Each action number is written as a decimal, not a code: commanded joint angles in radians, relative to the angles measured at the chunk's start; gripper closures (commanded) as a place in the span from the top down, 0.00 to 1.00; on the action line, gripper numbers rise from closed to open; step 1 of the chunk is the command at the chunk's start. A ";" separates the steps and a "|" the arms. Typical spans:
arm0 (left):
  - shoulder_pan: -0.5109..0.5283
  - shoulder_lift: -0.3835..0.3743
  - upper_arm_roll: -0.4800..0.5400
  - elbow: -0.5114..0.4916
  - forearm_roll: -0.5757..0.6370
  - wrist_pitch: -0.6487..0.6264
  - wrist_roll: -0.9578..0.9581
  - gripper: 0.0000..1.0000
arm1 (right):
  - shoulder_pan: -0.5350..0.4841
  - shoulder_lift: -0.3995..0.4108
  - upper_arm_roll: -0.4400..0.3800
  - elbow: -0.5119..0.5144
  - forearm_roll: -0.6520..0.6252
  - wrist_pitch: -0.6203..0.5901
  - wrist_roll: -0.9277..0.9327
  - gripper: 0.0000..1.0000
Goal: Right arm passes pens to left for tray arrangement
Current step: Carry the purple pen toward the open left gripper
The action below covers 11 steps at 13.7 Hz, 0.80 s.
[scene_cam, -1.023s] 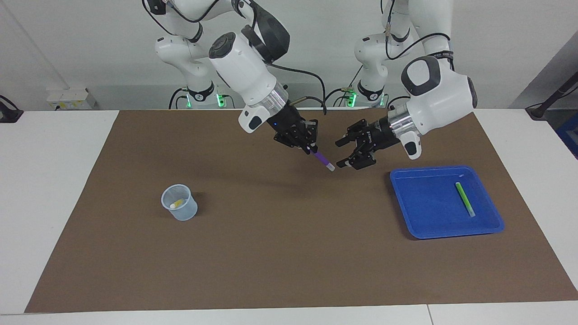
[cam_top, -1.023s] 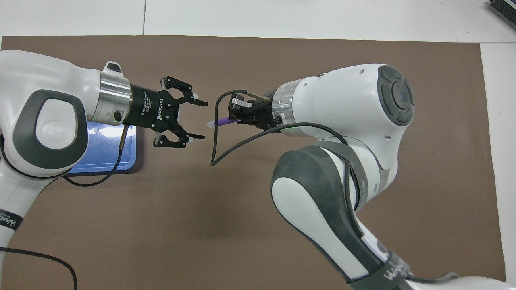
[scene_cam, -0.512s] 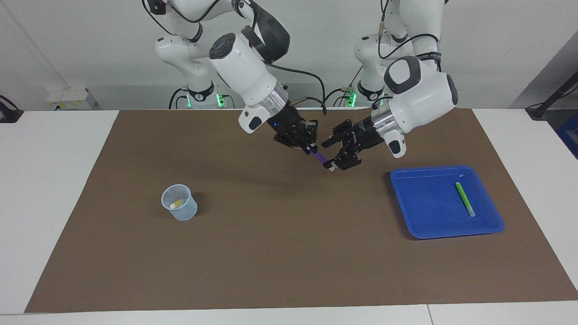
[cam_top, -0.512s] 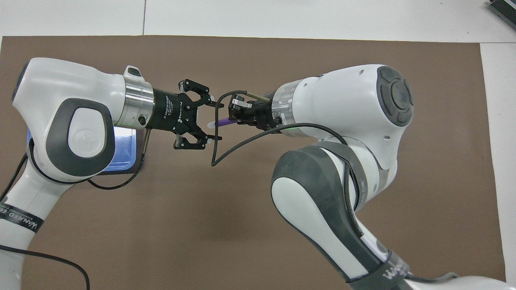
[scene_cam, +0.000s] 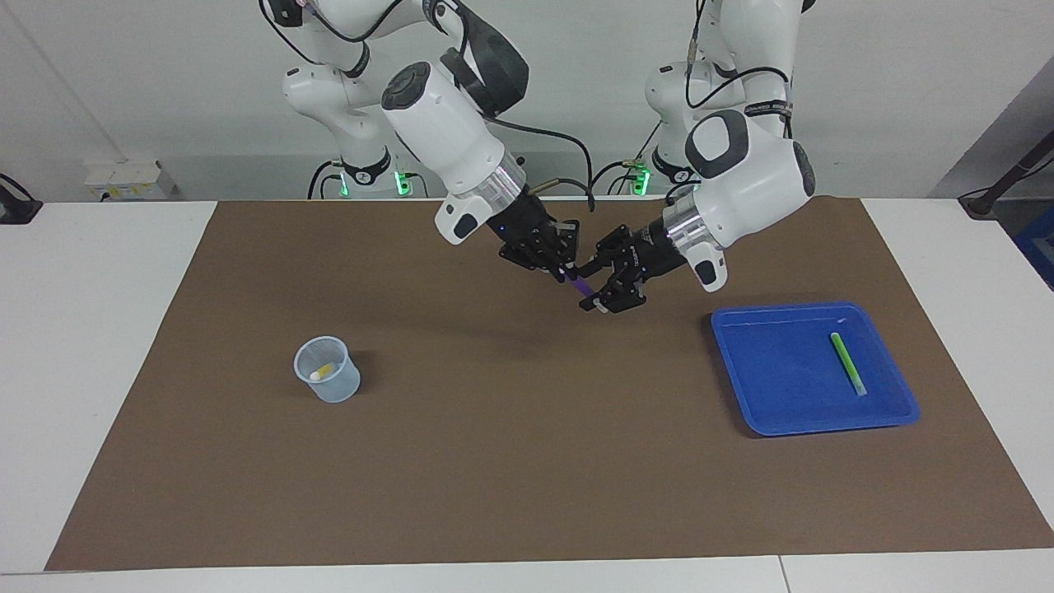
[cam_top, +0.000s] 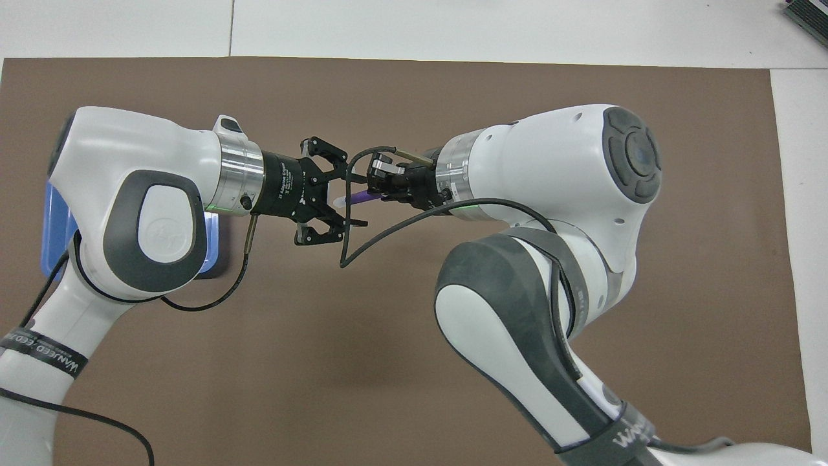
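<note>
My right gripper is shut on the purple pen and holds it above the middle of the mat, pale end pointing toward my left gripper. My left gripper is open, its fingers on either side of the pen's pale end. In the overhead view the purple pen lies between the left gripper's spread fingers, held by the right gripper. The blue tray sits toward the left arm's end with the green pen in it. The yellow pen stands in a cup.
A small translucent cup stands on the brown mat toward the right arm's end. In the overhead view the left arm covers most of the tray. A black cable loops below the right wrist.
My left gripper has moved from beside the tray toward the right gripper, and its open fingers now straddle the purple pen's pale end. The right gripper has stayed still with the pen.
</note>
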 commanded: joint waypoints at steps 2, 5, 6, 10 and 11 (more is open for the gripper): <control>-0.006 -0.021 0.008 -0.027 -0.021 0.021 0.003 0.00 | -0.005 -0.010 0.003 -0.016 0.024 0.007 0.000 0.15; -0.005 -0.016 0.008 -0.017 -0.021 0.012 0.003 0.00 | -0.005 -0.010 0.003 -0.015 0.024 0.007 0.000 0.15; -0.003 -0.016 0.008 -0.016 -0.019 0.009 0.008 0.00 | -0.005 -0.010 0.003 -0.015 0.024 0.007 0.000 0.15; 0.004 -0.016 0.010 -0.012 -0.019 -0.004 0.029 0.00 | -0.007 -0.009 0.003 -0.015 0.021 0.007 0.000 0.54; 0.006 -0.016 0.011 -0.009 -0.016 -0.005 0.034 0.00 | -0.005 -0.009 0.001 -0.013 0.015 0.009 0.003 1.00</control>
